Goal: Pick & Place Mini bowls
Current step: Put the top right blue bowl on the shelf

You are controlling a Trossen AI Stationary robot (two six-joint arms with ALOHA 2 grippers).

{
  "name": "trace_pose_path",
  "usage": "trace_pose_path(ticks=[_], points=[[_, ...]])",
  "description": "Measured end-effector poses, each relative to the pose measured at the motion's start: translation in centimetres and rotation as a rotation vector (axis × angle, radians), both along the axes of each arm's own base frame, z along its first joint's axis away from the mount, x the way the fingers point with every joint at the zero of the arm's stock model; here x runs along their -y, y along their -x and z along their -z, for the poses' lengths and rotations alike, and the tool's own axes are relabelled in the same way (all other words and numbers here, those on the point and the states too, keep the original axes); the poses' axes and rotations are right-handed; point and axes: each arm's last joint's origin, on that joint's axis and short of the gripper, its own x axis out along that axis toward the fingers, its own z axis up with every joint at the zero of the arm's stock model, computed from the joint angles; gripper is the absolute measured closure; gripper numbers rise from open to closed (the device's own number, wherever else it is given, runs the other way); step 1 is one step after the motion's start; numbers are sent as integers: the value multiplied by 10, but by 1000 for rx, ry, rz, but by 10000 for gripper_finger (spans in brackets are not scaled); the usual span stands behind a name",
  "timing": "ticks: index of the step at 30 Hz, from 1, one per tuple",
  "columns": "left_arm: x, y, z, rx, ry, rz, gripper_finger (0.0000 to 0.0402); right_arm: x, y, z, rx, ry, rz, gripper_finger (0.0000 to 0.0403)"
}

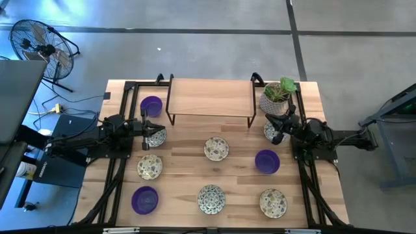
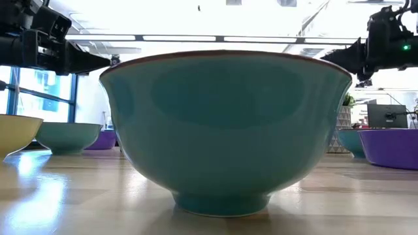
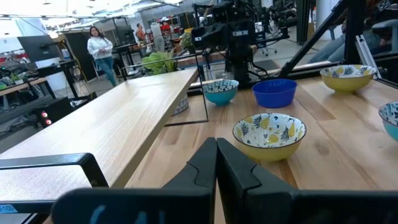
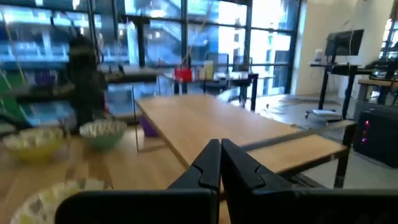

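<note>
Several mini bowls stand upright on their feet on the wooden table. Three are purple; the others are patterned, such as, and one fills the low view. My left gripper hangs level at the table's left side, shut and holding nothing, above a patterned bowl. At the right side my right gripper is shut too, also holding nothing, over another patterned bowl.
A low wooden shelf on black legs stands at the far middle of the table. A patterned pot with a green plant sits by its right end. Black frame bars run along both table sides. A person stands in the room behind.
</note>
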Motion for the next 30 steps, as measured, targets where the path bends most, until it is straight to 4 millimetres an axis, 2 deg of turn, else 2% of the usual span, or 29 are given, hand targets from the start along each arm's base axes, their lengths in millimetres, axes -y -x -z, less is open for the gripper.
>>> trace_pose_path(ticks=[5, 8, 14, 20, 30], points=[[0, 0, 0, 0, 0, -1, 401, 0, 2, -11, 182, -107, -12, 402], [0, 0, 0, -3, 0, -2, 401, 0, 4, -15, 234, -130, -21, 402], [0, 0, 1, -18, 3, -9, 401, 1, 4, -17, 243, -99, -6, 402], [-3, 1, 2, -21, 5, -100, 401, -2, 3, -18, 216, -22, -93, 403], [-3, 1, 1, -32, -81, -121, 401, -2, -1, -15, 147, 8, -79, 403]])
